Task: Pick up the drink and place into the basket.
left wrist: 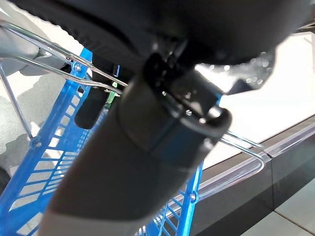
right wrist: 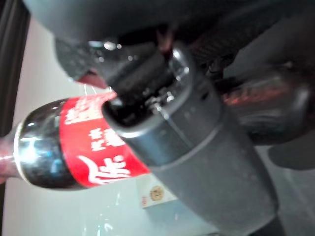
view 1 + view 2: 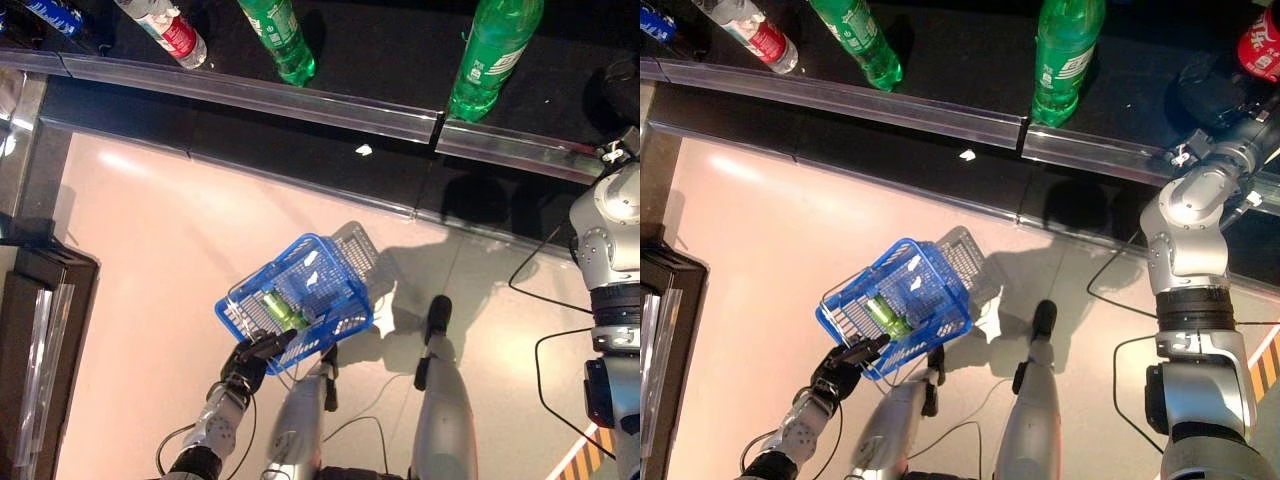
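1. Left eye view: the left hand (image 3: pixel 255 358) is hanging onto the wire handle of a blue basket (image 3: pixel 335 322), fingers curled round it, carrying it above the pale floor (image 3: pixel 150 280). A green bottle (image 3: pixel 281 308) is lying inside the basket already. Up top, a dark shelf (image 3: pixel 380 60) is holding two green soda bottles (image 3: pixel 495 50), a clear bottle with a red label (image 3: pixel 165 28) and a blue-labelled one in the corner.

2. Right eye view: same scene, but the right arm is reaching up to the shelf at the far right, and the right hand (image 3: pixel 1230 95) is sitting right against a red-labelled cola bottle (image 3: pixel 1262 45) on the shelf edge. The basket is hanging well apart from it, down at the lower left.

3. Left wrist view: the left hand's thumb is wrapping over the metal wire handle (image 1: pixel 241 147), with the blue mesh wall of the basket showing just past it. So it's clamped on the handle.

4. Right wrist view: the right hand's fingers (image 2: pixel 197 147) are still open beside the cola bottle, its red label and dark contents showing behind them. Not clamped on the drink yet.
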### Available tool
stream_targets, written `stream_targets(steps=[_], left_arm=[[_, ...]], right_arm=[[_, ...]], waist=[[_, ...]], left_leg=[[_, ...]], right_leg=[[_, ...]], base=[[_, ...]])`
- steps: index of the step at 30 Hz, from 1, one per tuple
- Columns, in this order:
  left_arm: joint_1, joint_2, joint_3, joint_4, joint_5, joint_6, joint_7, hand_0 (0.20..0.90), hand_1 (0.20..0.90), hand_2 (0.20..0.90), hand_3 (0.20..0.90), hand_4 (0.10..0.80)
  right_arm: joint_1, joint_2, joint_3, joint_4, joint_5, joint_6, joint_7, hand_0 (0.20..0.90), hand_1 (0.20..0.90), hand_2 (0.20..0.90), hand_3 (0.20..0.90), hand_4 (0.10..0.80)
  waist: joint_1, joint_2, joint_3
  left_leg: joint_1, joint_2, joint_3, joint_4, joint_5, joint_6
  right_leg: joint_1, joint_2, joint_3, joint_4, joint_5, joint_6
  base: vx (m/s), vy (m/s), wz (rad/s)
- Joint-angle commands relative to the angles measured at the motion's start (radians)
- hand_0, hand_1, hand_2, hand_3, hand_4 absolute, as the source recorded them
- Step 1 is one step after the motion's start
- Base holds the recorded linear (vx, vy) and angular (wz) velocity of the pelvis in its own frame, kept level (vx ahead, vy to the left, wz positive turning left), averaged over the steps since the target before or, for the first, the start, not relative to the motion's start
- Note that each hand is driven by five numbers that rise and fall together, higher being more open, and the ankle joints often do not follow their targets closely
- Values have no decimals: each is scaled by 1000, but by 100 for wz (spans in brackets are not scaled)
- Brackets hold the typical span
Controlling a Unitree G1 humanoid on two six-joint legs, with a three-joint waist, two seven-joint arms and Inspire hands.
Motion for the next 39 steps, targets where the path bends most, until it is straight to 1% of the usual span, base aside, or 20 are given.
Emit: stream_targets(steps=[1, 4, 5, 6, 7, 11, 16, 22, 26, 27, 30, 33, 35, 39], left_arm=[[225, 55, -66, -67, -18, 21, -51, 300, 300, 300, 200, 100], [225, 59, -64, -72, -20, 29, -49, 300, 300, 300, 200, 100], [224, 60, -62, -71, -19, 33, -51, 300, 300, 300, 200, 100], [224, 61, -62, -71, -20, 33, -53, 300, 300, 300, 200, 100], [226, 63, -62, -72, -22, 32, -54, 300, 300, 300, 200, 100], [230, 67, -66, -75, -29, 22, -56, 300, 300, 300, 200, 100], [226, 79, -62, -83, -33, 31, -60, 300, 300, 300, 200, 100], [228, 76, -55, -81, -31, 27, -54, 300, 300, 300, 200, 100], [225, 70, -46, -72, -24, 0, -48, 300, 300, 300, 200, 100], [226, 66, -36, -74, -29, -9, -50, 300, 300, 300, 200, 100], [234, 56, -18, -73, -29, -27, -46, 300, 300, 300, 200, 100], [233, 51, 17, -68, -25, -34, -32, 300, 300, 300, 200, 100], [238, 46, 36, -57, 4, -43, -48, 300, 300, 300, 200, 100], [244, 29, 63, -46, 14, -79, -58, 300, 300, 300, 200, 100]], right_arm=[[-150, -195, 20, -53, -70, -54, -12, 900, 900, 900, 900, 800], [-159, -211, 20, -33, -69, -48, -22, 900, 900, 900, 900, 800], [-164, -222, 20, -12, -68, -40, -33, 695, 695, 695, 661, 561], [-167, -227, 20, 5, -62, -39, -39, 364, 364, 364, 274, 174], [-168, -232, 19, 19, -52, -45, -41, 300, 300, 300, 200, 100], [-173, -246, 18, 62, -24, -69, -39, 300, 300, 300, 200, 100], [-186, -260, 29, 75, -11, -88, -19, 300, 300, 300, 200, 100], [-153, -260, 13, 37, -19, -94, -3, 300, 300, 300, 200, 100], [-111, -251, -14, 1, -52, -84, -10, 300, 300, 300, 200, 100], [-70, -247, -38, -30, -55, -74, 0, 300, 300, 300, 200, 100], [18, -232, -86, -87, -63, -84, 35, 300, 300, 300, 200, 100], [126, -201, -134, -199, -99, -84, 80, 300, 300, 300, 200, 100], [198, -174, -161, -280, -139, -87, 92, 300, 300, 300, 200, 100], [320, -115, -188, -418, -212, -128, 136, 300, 300, 300, 200, 100]], waist=[[13, 43, -2], [13, 43, -3], [13, 43, -5], [13, 43, -5], [14, 44, -5], [15, 44, -2], [13, 44, -3], [7, 39, -13], [2, 32, -21], [-6, 30, -29], [-16, 24, -40], [-30, 8, -61], [-39, -3, -75], [-58, -28, -100]], left_leg=[[-123, -37, -74, 95, 63, 57], [-124, -37, -75, 100, 64, 57], [-126, -39, -74, 102, 64, 57], [-127, -39, -74, 104, 63, 57], [-127, -39, -73, 105, 63, 58], [-127, -38, -73, 108, 62, 58], [-127, -39, -68, 117, 61, 59], [-115, -39, -66, 131, 56, 58], [-108, -39, -64, 146, 51, 58], [-98, -37, -61, 154, 50, 58], [-82, -34, -59, 161, 51, 55], [-55, -29, -47, 166, 45, 53], [-41, -19, -37, 171, 44, 50], [-4, -3, -19, 173, 41, 45]], right_leg=[[20, -4, -53, 206, -229, -13], [21, -4, -52, 206, -230, -13], [20, -4, -52, 207, -230, -12], [20, -4, -51, 208, -230, -13], [21, -4, -52, 207, -230, -14], [26, -5, -55, 205, -231, -15], [28, -5, -55, 208, -233, -17], [45, -3, -54, 211, -244, -22], [56, -2, -55, 217, -250, -27], [68, 0, -53, 217, -254, -30], [89, 0, -52, 217, -261, -33], [117, -4, -55, 215, -267, -34], [137, -4, -59, 215, -271, -36], [182, 3, -60, 207, -281, -41]], base=[[0, 0, 0], [0, 0, 0], [0, 0, 0], [0, 0, 0], [0, 0, 0], [-10, -3, 0], [-43, 5, 0], [-10, 7, 0], [-16, 17, 1], [-12, 60, 2], [-16, 61, 2], [-23, 58, 0], [-27, 35, -2], [0, 0, 0]])
